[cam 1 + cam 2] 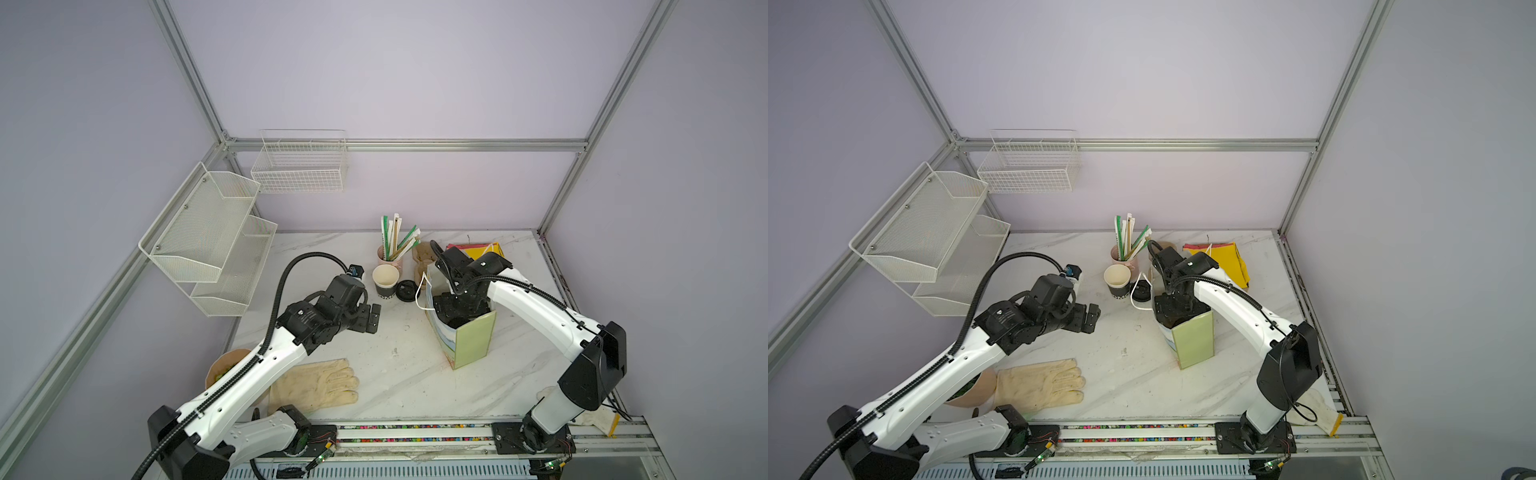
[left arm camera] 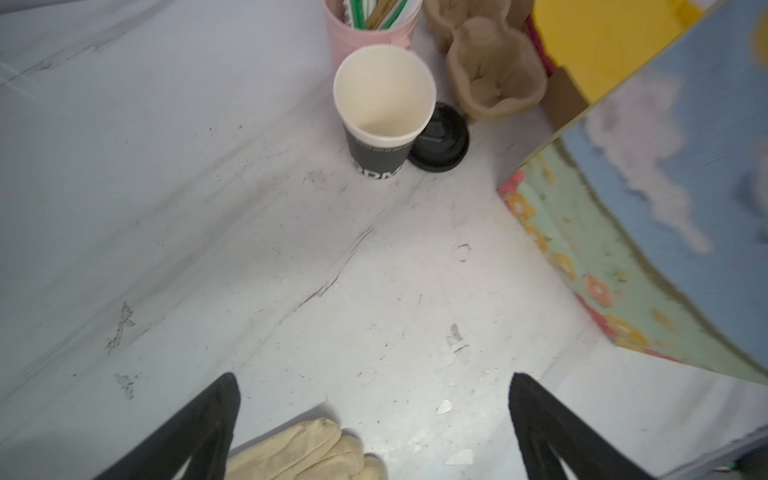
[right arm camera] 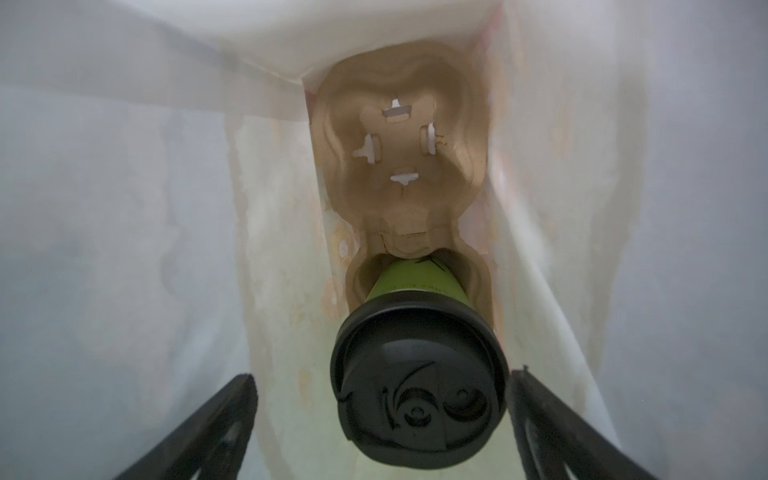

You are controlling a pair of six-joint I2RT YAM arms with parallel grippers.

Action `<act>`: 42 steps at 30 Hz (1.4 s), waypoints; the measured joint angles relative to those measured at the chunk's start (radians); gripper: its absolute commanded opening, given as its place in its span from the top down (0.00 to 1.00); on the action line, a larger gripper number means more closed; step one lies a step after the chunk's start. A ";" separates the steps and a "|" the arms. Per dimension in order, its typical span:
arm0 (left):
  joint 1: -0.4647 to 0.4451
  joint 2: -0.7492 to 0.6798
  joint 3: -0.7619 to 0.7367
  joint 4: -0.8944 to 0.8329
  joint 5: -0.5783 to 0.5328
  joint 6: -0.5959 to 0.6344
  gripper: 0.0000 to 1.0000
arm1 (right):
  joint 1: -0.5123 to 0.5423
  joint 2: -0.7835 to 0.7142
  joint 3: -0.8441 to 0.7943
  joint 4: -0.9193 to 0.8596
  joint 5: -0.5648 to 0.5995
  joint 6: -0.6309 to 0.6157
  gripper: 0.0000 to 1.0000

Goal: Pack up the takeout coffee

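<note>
White marbled tabletop [image 1: 399, 374] fills the lower middle of both top views. Low in the right wrist view we see the takeout coffee [image 3: 411, 284]. Its black lid [image 3: 419, 399], moulded with a swirl, comes nearest, and a band of light green wall shows beyond it. The cup sits in one well of a brown pulp carrier [image 3: 399, 199] at the bottom of a paper bag [image 1: 473, 343]. The carrier's other well, higher in the frame, shows its slotted floor.

Our right gripper [image 3: 382, 376] is down inside the bag, jaws spread wide either side of the lid and gripping nothing. One finger stands clear. The other is just beside the rim, and we cannot tell whether it touches. The bag's pale walls press close on both sides.

In both top views a work glove [image 1: 316, 384] lies at lower left. Our left gripper [image 1: 371, 318] hovers left of centre, jaws wide and empty, with bare table between it and the bag.

Beyond, a black paper cup [image 1: 385, 282] stands open, a loose lid [image 1: 406, 291] just beside it. A pink cup [image 2: 353, 37] holds wrapped straws [image 1: 392, 235]. A second carrier [image 1: 422, 257] and a yellow bag [image 1: 1221, 259] lie near the table's far edge. A wire basket [image 1: 299, 166] and a mesh shelf [image 1: 208, 241] hang at upper left.
</note>
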 measured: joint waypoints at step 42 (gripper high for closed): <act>-0.251 0.257 0.266 0.216 0.126 -0.218 1.00 | -0.002 -0.010 -0.018 0.034 -0.018 -0.015 0.03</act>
